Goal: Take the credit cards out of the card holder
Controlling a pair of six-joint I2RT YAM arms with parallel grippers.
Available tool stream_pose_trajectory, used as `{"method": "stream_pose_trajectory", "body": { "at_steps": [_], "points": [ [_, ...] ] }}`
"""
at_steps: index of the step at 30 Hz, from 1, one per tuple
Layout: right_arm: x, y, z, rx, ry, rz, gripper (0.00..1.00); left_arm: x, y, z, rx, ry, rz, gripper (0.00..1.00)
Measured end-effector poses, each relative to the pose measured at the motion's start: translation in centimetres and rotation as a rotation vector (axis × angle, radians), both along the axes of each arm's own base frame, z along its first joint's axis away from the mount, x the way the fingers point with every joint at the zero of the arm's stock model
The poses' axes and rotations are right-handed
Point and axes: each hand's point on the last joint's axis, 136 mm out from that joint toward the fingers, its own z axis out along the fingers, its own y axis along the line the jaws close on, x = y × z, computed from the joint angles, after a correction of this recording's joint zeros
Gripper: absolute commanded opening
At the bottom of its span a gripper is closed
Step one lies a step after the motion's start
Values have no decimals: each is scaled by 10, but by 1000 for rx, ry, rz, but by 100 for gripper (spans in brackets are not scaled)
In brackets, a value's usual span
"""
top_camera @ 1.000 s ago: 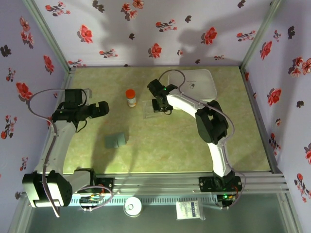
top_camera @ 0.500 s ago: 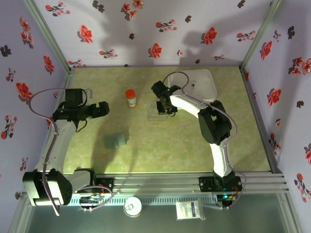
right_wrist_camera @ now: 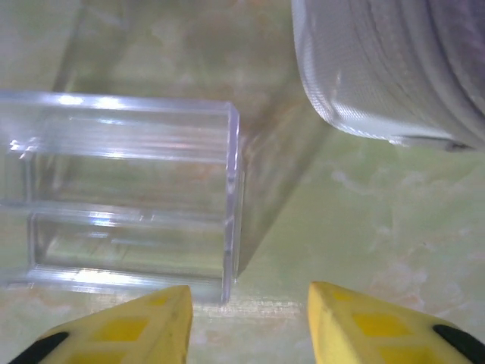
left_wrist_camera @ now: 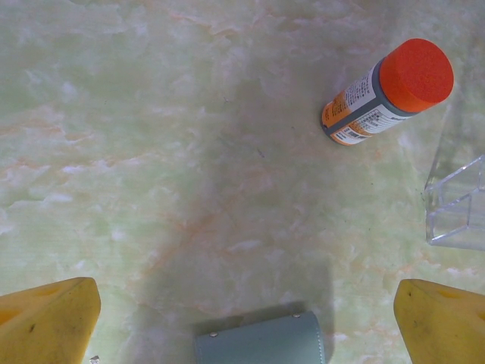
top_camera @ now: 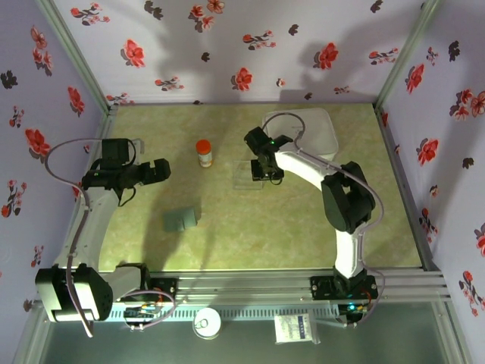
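The card holder (top_camera: 180,220), grey-blue and folded, is lying flat on the green marbled table (top_camera: 265,235). It is sitting left of centre in the overhead frame, nearest the arm bases. In the left wrist view its upper edge is showing at the bottom centre.

The left gripper (top_camera: 157,171) is hovering above and to the left of the card holder in the overhead frame. Its jaws are standing wide apart with nothing between them, and it is not touching the holder.

Farther back, an orange-capped bottle (top_camera: 204,152) is standing upright, upper centre-left of the overhead frame. To its right a clear acrylic stand (top_camera: 247,173) is sitting on the table, and the right gripper (right_wrist_camera: 250,299) is hanging just at the stand's right end. In the right wrist view its jaws are standing partly apart and gripping nothing, with the stand's near corner lying just beyond the left-hand jaw.

Farthest back, a white rounded box (top_camera: 307,127) is resting in the upper right of the table, close behind the right gripper.
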Motion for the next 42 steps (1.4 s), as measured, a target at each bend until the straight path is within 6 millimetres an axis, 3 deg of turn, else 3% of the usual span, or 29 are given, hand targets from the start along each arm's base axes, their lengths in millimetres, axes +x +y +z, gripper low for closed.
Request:
{"method": "stream_pose_trajectory", "body": {
  "at_steps": [5, 14, 21, 27, 31, 36, 42],
  "points": [
    [1, -16, 12, 34, -26, -34, 62, 0, 0, 0, -2, 0, -1, 100],
    [35, -49, 11, 93, -45, -128, 66, -4, -14, -5, -65, 32, 8, 100],
    [71, -61, 3, 126, -52, -147, 67, -27, -42, -58, -136, 177, 2, 100],
    [90, -65, 13, 180, -87, -145, 66, -29, -58, -98, -148, 290, -17, 100],
    [78, -51, 23, 221, -98, -107, 66, -24, -60, -118, -140, 337, -17, 100],
    [34, -24, 47, 262, -114, -14, 66, -31, -59, -147, -118, 426, -11, 100],
    [-9, -2, 62, 297, -118, 55, 66, -47, -71, -152, -104, 452, -54, 100]
  ]
}}
